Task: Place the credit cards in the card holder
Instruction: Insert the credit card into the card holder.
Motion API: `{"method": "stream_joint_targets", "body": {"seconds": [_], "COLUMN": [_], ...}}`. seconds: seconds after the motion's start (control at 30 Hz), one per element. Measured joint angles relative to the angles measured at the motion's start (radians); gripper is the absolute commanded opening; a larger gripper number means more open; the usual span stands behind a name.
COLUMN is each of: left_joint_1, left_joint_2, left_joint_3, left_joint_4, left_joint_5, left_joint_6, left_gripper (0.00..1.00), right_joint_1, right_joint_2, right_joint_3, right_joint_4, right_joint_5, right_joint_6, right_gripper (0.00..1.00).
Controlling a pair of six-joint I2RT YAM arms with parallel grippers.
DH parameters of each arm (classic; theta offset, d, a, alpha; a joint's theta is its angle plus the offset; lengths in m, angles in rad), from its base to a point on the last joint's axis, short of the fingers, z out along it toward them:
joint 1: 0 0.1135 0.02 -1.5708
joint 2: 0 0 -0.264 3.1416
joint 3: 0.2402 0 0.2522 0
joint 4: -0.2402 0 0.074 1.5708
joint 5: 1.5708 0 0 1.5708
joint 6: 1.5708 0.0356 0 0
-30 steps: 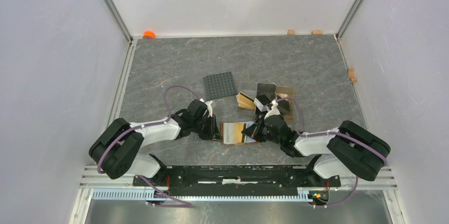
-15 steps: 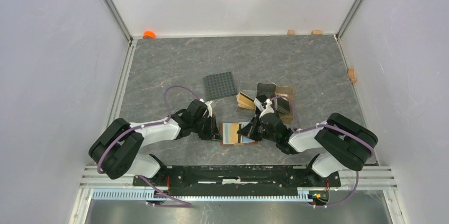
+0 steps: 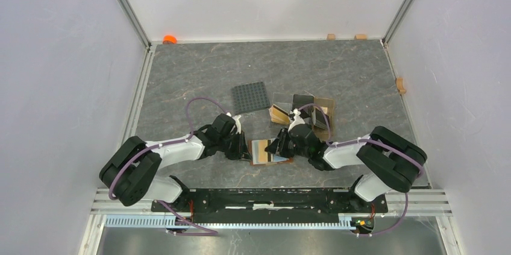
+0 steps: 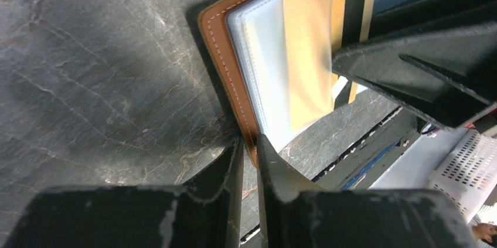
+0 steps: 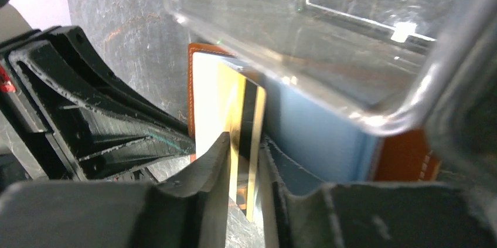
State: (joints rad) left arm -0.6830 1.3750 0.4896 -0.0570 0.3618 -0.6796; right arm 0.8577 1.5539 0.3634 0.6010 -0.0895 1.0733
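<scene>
Holder (image 4: 225, 72) lies open on the surface (image 4: 88, 84), between the two arms, clear sleeves up. Left end effector (image 4: 249, 151) is clamped narrow on the holder's brown near edge, pinning it. Gold card (image 4: 307, 54) with a black stripe looks part-way into a sleeve, its striped end out. Right end effector (image 5: 243, 154) is narrowly parted with that card in the gap; cannot tell whether it grips. Clear stand (image 5: 293, 37) sits close above the right wrist's view. Step in hand, as judged: seating the card fully. To do it well: keep the left pinch firm so the holder does not slide or fold. Push the card flat along the sleeve, in line with its opening, not angled down into the leather. Drive from the exposed striped end with closed tips, slow. Risks: card buckling, sleeve mouth catching, holder skating, wrist clipping the stand.
</scene>
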Motion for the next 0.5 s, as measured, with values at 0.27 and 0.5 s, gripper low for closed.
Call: {"method": "stream_joint_targets", "body": {"seconds": [0.27, 0.5], "left_joint_1": [0.000, 0.000], "left_joint_2": [-0.068, -0.132], "left_joint_3": [-0.005, 0.008], "left_joint_4": [-0.032, -0.076], "left_joint_5": [-0.026, -0.043], "left_joint_6": [0.000, 0.000], "left_gripper": [0.40, 0.48], "right_joint_1": [0.055, 0.095], "right_joint_2": [-0.118, -0.183], "right_joint_3": [0.065, 0.133], "right_joint_4": [-0.259, -0.475], "right_joint_5": [0.104, 0.205], "right_joint_6": [-0.119, -0.216], "right_gripper": [0.50, 0.63]}}
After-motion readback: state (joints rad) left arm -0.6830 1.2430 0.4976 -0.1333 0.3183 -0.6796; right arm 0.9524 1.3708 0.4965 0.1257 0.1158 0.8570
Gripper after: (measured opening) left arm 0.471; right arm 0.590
